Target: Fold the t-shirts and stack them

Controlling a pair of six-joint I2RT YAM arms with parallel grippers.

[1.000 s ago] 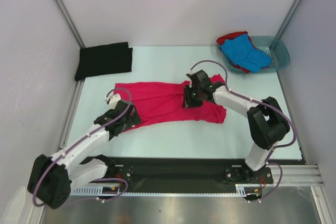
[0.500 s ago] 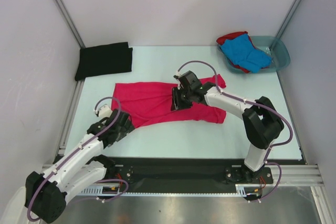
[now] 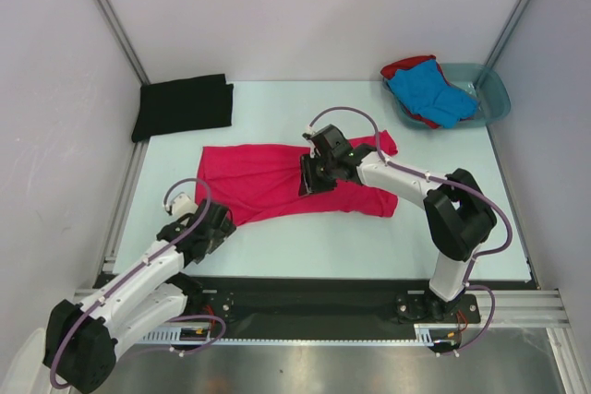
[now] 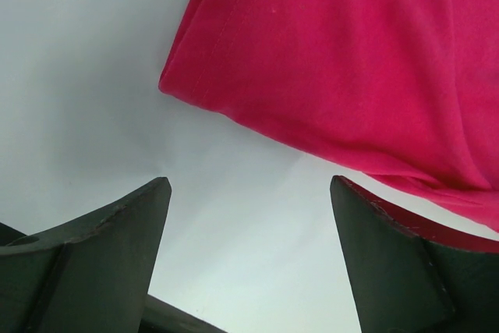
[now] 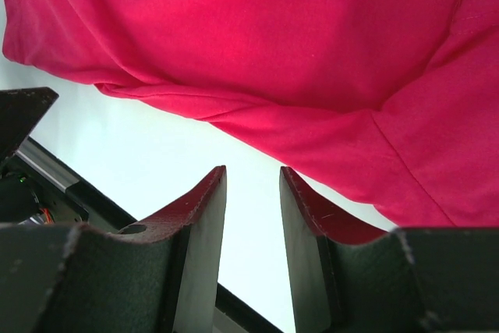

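Observation:
A magenta-pink t-shirt (image 3: 263, 180) lies spread and creased across the middle of the table. My left gripper (image 3: 222, 220) stands open just off its near-left corner, and the left wrist view shows bare table between the left gripper (image 4: 249, 181) fingers, with the pink t-shirt (image 4: 351, 60) ahead. My right gripper (image 3: 308, 184) hovers over the shirt's middle. Its jaws stand narrowly open with nothing between them in the right wrist view, right gripper (image 5: 253, 168) above the pink t-shirt (image 5: 273, 37). A folded black t-shirt (image 3: 183, 105) lies at the back left.
A teal basin (image 3: 496, 99) at the back right holds a blue t-shirt (image 3: 429, 89) over a red t-shirt (image 3: 404, 65). A black rail (image 3: 314, 297) runs along the near edge. Walls and metal posts close the table's left, back and right sides.
My left arm has pulled back toward the near left, off the pink shirt's corner. My right gripper has slid left over the shirt's middle.

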